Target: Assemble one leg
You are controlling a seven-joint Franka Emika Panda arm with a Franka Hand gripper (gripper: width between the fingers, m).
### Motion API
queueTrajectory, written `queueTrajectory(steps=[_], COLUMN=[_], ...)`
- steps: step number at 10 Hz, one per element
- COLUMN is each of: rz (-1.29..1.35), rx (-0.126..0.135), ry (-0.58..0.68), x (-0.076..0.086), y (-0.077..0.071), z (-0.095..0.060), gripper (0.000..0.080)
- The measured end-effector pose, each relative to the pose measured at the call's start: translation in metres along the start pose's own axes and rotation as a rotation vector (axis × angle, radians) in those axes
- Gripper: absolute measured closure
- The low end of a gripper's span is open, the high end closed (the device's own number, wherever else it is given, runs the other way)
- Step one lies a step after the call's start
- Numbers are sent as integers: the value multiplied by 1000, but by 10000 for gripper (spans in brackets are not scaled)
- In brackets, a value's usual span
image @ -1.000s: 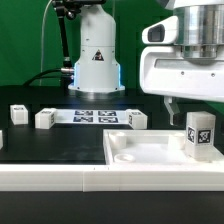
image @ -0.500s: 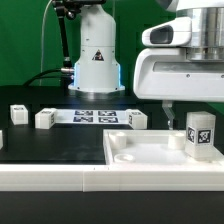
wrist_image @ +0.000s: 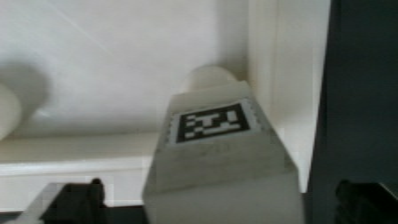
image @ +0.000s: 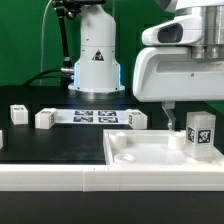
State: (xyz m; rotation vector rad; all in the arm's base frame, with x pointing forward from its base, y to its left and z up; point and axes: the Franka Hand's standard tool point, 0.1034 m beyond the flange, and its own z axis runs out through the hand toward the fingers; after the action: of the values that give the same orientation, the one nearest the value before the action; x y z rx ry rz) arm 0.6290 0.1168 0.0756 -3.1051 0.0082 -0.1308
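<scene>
The leg (image: 200, 134), a small white block with a black-and-white tag, stands upright on the large white tray-like panel (image: 140, 152) at the exterior view's right. My gripper (image: 188, 118) hangs over it; one dark finger (image: 170, 114) shows just to the exterior view's left of the leg. In the wrist view the leg (wrist_image: 217, 135) fills the space between my gripper's (wrist_image: 222, 200) two dark fingertips (wrist_image: 79, 197), with a gap on each side. The jaws are open and straddle the leg without touching it.
Three more white legs (image: 18, 113) (image: 44, 118) (image: 137, 118) lie on the black table near the marker board (image: 95, 116). The robot base (image: 95, 55) is behind them. The panel's raised rim (image: 60, 176) runs along the front.
The gripper's body has turned in place. The leg has not moved.
</scene>
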Motion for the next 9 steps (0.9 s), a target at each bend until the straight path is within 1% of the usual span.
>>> queueTrajectory(steps=[1,2,3,4,6,7,9], rz=[3,3,3,14,43,118,327], rx=[0,0,0,-1,-2,-2,-2], ry=[0,0,0,-1,-1,-3,-4], x=[0,0,0,0,0,2,3], y=[0,0,0,1,3,7,10], z=[0,0,0,1,1,1,2], gripper=[267,401,401,509,509,509,509])
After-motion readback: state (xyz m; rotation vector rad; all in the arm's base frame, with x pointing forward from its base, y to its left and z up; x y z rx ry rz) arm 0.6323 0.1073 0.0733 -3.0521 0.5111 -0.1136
